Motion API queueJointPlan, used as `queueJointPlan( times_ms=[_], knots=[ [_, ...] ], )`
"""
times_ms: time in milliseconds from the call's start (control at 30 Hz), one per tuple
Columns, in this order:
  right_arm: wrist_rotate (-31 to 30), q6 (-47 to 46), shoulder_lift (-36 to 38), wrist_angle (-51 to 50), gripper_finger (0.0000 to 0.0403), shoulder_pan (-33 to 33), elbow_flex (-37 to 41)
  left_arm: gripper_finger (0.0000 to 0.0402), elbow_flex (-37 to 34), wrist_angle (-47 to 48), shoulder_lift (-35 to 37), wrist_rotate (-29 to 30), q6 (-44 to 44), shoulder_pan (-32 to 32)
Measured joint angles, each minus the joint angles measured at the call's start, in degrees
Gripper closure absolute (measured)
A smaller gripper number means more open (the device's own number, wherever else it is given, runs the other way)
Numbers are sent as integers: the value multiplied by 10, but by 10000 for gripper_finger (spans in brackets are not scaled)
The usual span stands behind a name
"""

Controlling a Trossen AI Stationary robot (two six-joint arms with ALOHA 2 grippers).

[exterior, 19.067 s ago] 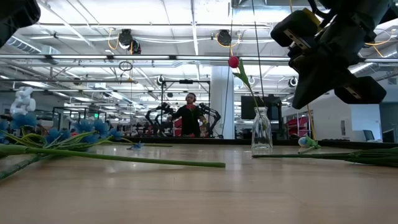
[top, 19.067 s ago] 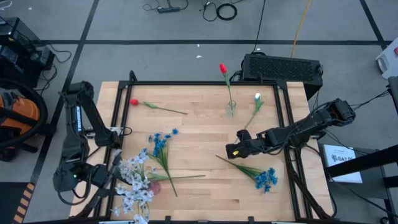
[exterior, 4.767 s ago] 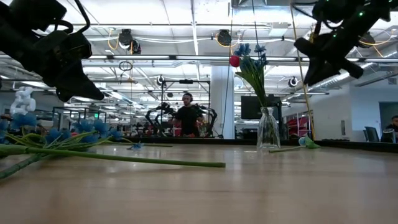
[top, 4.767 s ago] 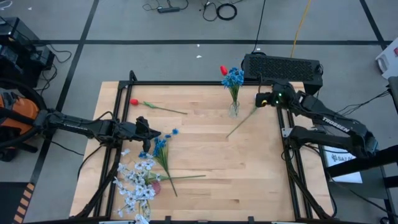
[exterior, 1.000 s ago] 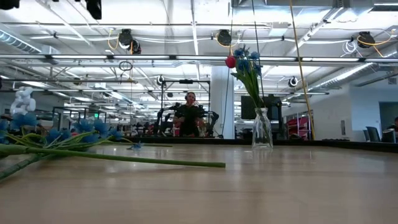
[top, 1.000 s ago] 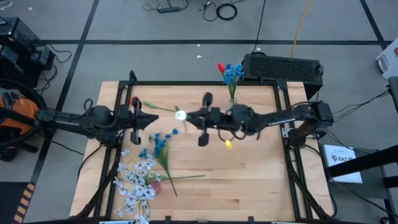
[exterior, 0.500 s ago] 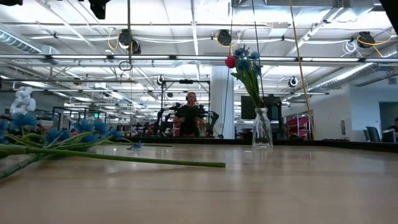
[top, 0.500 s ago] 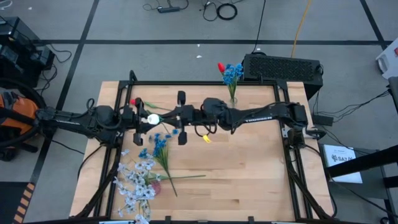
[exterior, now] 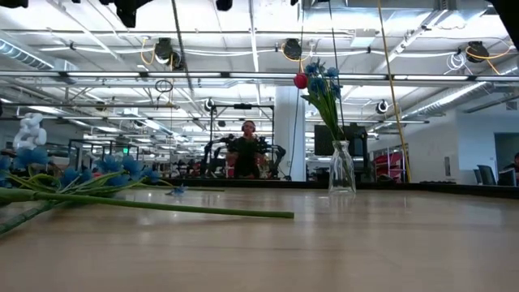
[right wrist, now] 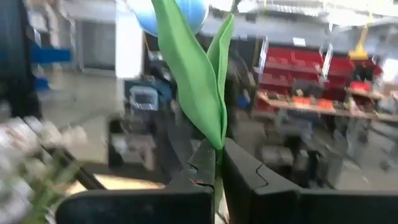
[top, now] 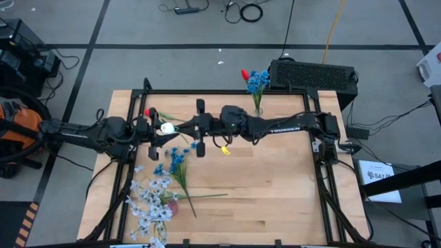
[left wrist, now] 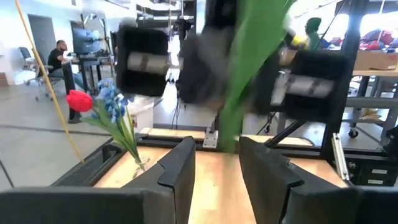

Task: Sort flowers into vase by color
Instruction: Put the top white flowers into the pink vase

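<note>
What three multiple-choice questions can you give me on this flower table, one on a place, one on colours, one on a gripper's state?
1. Where does the vase stand?
A) by the table's back edge
B) at its centre
C) at its front left corner

2. Which flower colours are in the vase?
A) white only
B) red and blue
C) red and white

3. The right gripper is:
A) open and empty
B) shut on a blue flower
C) shut on the white flower

Answers:
1 A, the high view shows it there.
2 B, a red bud and a blue cluster rise from it.
3 C, its wrist view shows it clamped on the stem.
</note>
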State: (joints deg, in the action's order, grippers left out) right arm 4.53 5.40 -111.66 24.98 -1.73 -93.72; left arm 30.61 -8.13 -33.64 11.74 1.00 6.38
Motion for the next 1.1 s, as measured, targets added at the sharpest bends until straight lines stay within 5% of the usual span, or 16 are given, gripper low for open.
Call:
queueJointPlan(
  times_ms=[1100],
  knots=[
    [-1, 19, 0, -13, 399, -14, 0, 272, 0, -54, -58, 24, 24, 0]
  ],
)
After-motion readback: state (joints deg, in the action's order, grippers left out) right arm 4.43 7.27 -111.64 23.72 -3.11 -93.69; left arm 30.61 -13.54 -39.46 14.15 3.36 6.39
